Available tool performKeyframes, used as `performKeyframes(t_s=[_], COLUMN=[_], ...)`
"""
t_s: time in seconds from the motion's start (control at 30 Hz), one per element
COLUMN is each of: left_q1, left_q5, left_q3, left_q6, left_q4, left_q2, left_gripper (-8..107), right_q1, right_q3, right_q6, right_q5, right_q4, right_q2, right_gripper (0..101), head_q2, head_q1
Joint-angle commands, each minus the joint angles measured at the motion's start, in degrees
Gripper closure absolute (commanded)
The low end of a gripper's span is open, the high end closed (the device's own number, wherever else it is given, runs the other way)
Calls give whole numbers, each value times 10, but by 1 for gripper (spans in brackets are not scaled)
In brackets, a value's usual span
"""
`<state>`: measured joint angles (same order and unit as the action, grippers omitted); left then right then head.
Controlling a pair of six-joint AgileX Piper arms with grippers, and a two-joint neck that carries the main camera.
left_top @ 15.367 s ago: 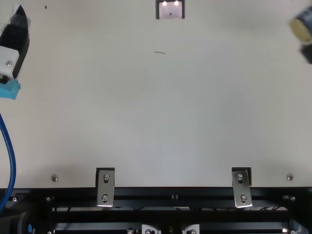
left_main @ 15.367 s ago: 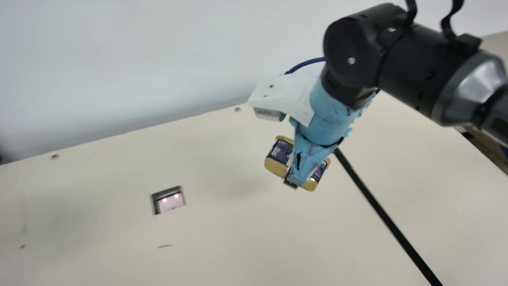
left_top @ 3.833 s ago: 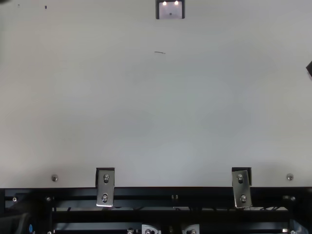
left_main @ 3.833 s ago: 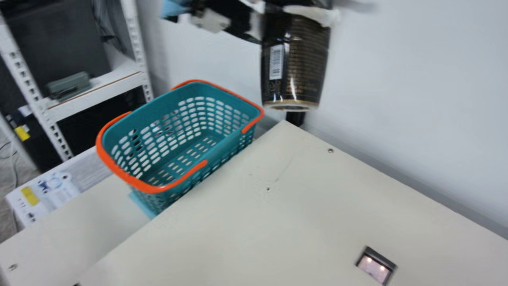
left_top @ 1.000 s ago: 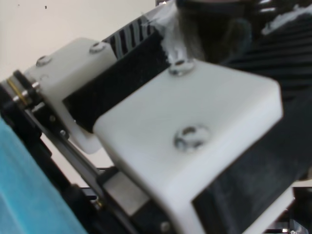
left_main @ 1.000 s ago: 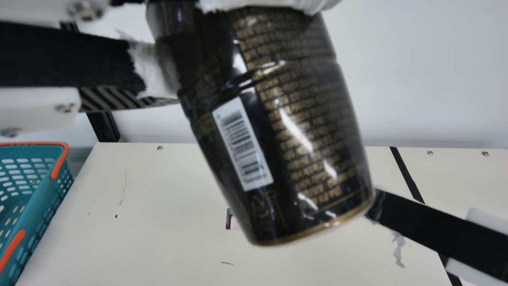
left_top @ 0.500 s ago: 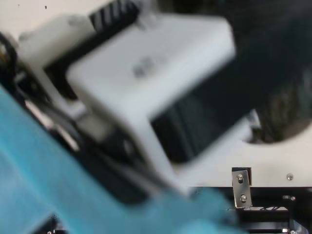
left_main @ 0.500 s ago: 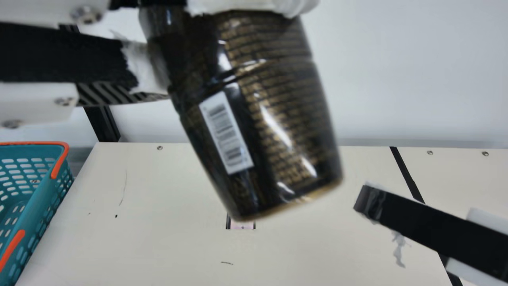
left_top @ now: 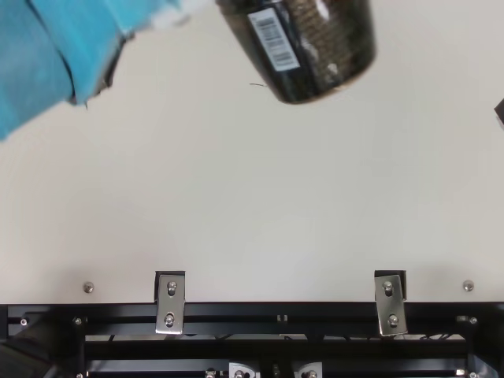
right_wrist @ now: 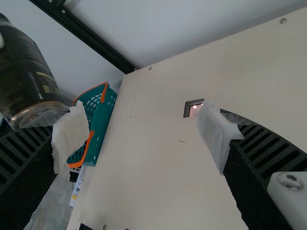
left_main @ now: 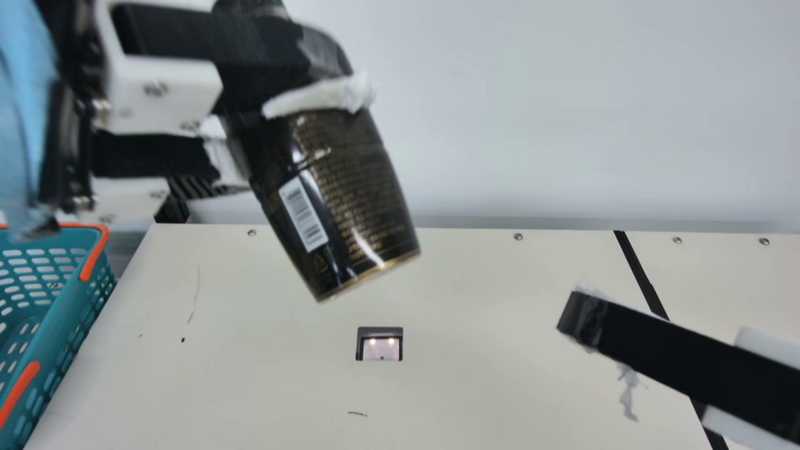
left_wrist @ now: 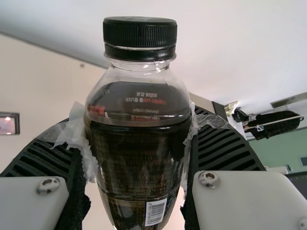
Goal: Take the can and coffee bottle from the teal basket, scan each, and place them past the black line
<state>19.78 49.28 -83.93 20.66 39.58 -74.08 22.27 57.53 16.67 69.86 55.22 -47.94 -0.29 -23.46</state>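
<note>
Left claw [left_main: 287, 115] clamped on coffee bottle [left_main: 350, 200], its ribbed fingers against opposite sides of the labelled body, bottle tilted, cap and base protruding, raised off cream table [left_main: 475, 375], right claw [left_main: 581, 319] spread open.

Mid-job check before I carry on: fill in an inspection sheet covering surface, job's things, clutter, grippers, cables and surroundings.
Surface: cream table with an inset scanner window, lit; black line crossing it; small dark mark nearer the camera.
Job's things: coffee bottle off the table, tilted, barcode showing; teal basket beside the table edge.
Clutter: nothing seen.
Grippers: left gripper shut on the bottle; right gripper open, white wrapping at its tips.
Cables: thin dark strands along the black rail, possibly wiring; cannot tell.
Surroundings: pale wall, black post.
</note>
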Motion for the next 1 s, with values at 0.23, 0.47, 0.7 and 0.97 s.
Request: performKeyframes(t_s=[0.23,0.47,0.7,0.97], left_q1=[-197,-249,-245,-232], left_q5=[97,140,143,154], left_q3=[148,231,304,341], left_q6=[-245,-313,-347,-341], left_q4=[305,349,369,410], left_q2=[-55,-89,-107,-129], left_gripper=[89,89,89,89], right_q1=[0,0,0,0], right_q3=[0,0,0,0], right_q6=[0,0,0,0], right_q5=[0,0,0,0], right_q4=[0,0,0,0], right_q2=[0,0,0,0], right_gripper=[0,0,0,0], head_q2=[-4,-4,-4,-4], head_q1=[-15,-15,-15,-15])
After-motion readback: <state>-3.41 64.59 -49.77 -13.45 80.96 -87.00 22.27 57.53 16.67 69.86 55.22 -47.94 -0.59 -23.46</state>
